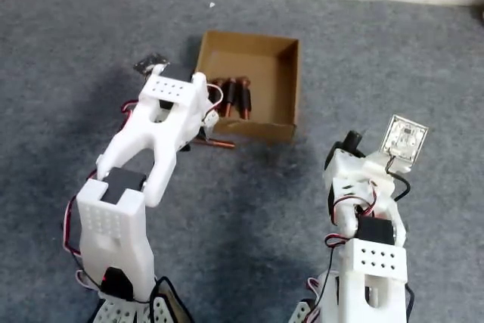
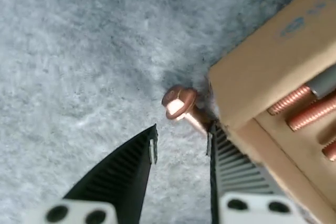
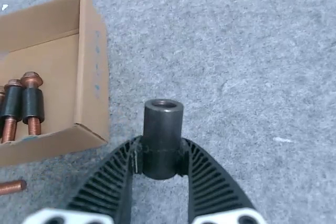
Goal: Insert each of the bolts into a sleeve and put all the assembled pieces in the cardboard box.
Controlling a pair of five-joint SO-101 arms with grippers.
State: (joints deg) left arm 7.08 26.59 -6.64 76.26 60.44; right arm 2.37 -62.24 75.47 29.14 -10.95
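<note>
Now, pickup of the loose bolt [image 2: 180, 105] beside the box [image 2: 262, 74].
With left gripper [image 2: 182, 134] spread above it, right gripper [image 3: 160, 148] pinching a sleeve [image 3: 163, 124]; next, close squarely on that bolt.

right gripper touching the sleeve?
Touching. The right wrist view shows the right gripper clamping the upright sleeve, pressed against it on both sides.

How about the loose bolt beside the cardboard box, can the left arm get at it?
Probably yes: the left gripper hangs open right by the bolt, on bare carpet. The cardboard box corner crowds one finger.
</note>
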